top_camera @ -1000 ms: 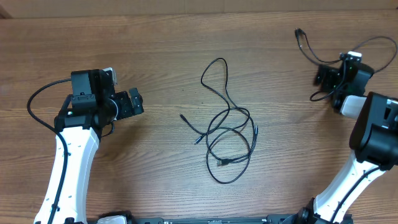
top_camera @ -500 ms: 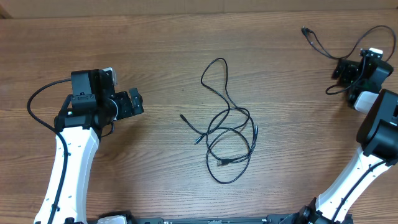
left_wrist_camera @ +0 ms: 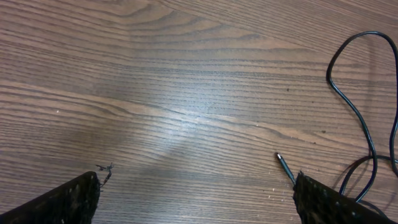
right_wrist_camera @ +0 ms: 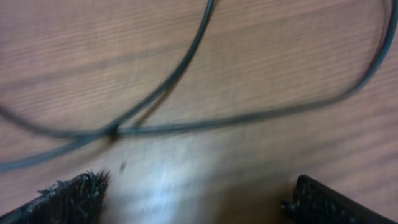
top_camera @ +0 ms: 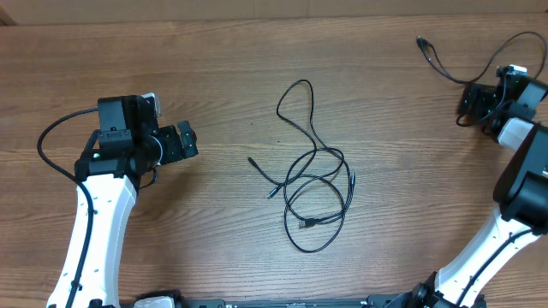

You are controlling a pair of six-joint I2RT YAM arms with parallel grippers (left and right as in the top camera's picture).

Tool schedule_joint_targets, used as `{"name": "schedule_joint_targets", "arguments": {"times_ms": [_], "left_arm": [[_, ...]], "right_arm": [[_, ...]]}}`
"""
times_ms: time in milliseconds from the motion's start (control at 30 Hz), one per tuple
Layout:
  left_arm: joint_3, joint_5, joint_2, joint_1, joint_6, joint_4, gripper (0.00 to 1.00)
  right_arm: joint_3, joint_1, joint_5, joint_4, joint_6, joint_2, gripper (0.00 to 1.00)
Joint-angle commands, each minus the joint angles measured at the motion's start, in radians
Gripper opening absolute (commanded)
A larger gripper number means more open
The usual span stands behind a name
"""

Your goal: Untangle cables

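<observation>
Over on the left, nothing doing: the left gripper [top_camera: 190,143] sits parked in the same place as a second ago. Its fingers are spread wide with only bare bench [top_camera: 223,51] between them. A loose plug tip [left_wrist_camera: 283,163] lies just ahead of its right finger.

Centre bench, the main tangle of cables [top_camera: 317,151] hasn't stirred. One long loop reaches towards the far edge, and below it lies a knot of overlapping rings with several ends poking out. That is the bulk of the job, I'd say, and it is untouched.

Now the right, where the action is! The right gripper [top_camera: 467,103] has swung outward over the last second and is now almost at the bench's right edge. The separated cable [top_camera: 437,62] has only shifted a little, its plug end still in about the same spot along the far side. It now lies well apart from the tangle.

The right wrist view is smeared with motion. Even so, the fingers look wide apart, with strands lying on the wood beyond them and nothing pinched between the tips.

My read is that one cord is free and set aside. The next call is a return to the centre knot.
</observation>
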Motion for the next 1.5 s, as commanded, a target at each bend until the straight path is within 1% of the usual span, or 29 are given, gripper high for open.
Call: {"name": "schedule_joint_targets", "arguments": {"times_ms": [0, 133, 367, 533, 633, 767, 867, 900, 1033, 1133, 1167, 1233, 1400, 1467], "left_arm": [[0.004, -0.008, -0.009, -0.002, 0.019, 0.002, 0.99], [0.004, -0.008, -0.009, -0.002, 0.019, 0.002, 1.0], [0.004, -0.008, -0.009, -0.002, 0.019, 0.002, 1.0], [0.004, -0.008, -0.009, -0.002, 0.019, 0.002, 1.0], [0.004, -0.008, -0.009, -0.002, 0.019, 0.002, 0.99], [0.004, -0.008, -0.009, -0.002, 0.019, 0.002, 0.99], [0.004, -0.008, -0.009, -0.002, 0.019, 0.002, 0.99], [0.004, -0.008, -0.009, -0.002, 0.019, 0.002, 0.99], [0.004, -0.008, -0.009, -0.002, 0.019, 0.002, 0.99], [0.004, -0.008, -0.009, -0.002, 0.019, 0.002, 0.99], [0.004, -0.008, -0.009, -0.002, 0.019, 0.002, 1.0], [0.004, -0.008, -0.009, -0.002, 0.019, 0.002, 1.0], [0.004, -0.008, -0.009, -0.002, 0.019, 0.002, 0.99], [0.004, -0.008, -0.009, -0.002, 0.019, 0.002, 1.0]], "right_arm": [[-0.032, -0.001, -0.018, -0.106, 0.002, -0.06, 1.0], [-0.032, -0.001, -0.018, -0.216, 0.002, -0.168, 1.0], [-0.032, 0.001, -0.029, -0.431, 0.002, -0.422, 1.0], [-0.032, 0.039, -0.105, -0.617, 0.014, -0.585, 1.0], [-0.032, 0.092, -0.105, -0.751, 0.072, -0.647, 1.0], [-0.032, 0.198, -0.116, -0.954, 0.172, -0.682, 1.0], [-0.032, 0.285, -0.192, -1.061, 0.249, -0.681, 1.0], [-0.032, 0.335, -0.267, -1.08, 0.274, -0.68, 1.0], [-0.032, 0.435, -0.476, -1.088, 0.315, -0.68, 1.0], [-0.033, 0.5, -0.53, -1.101, 0.317, -0.68, 1.0], [-0.036, 0.549, -0.529, -1.115, 0.32, -0.68, 1.0], [-0.04, 0.594, -0.507, -1.128, 0.357, -0.68, 1.0], [-0.071, 0.727, -0.233, -1.129, 0.675, -0.68, 1.0], [-0.09, 0.784, -0.169, -1.125, 0.749, -0.68, 1.0]]}}
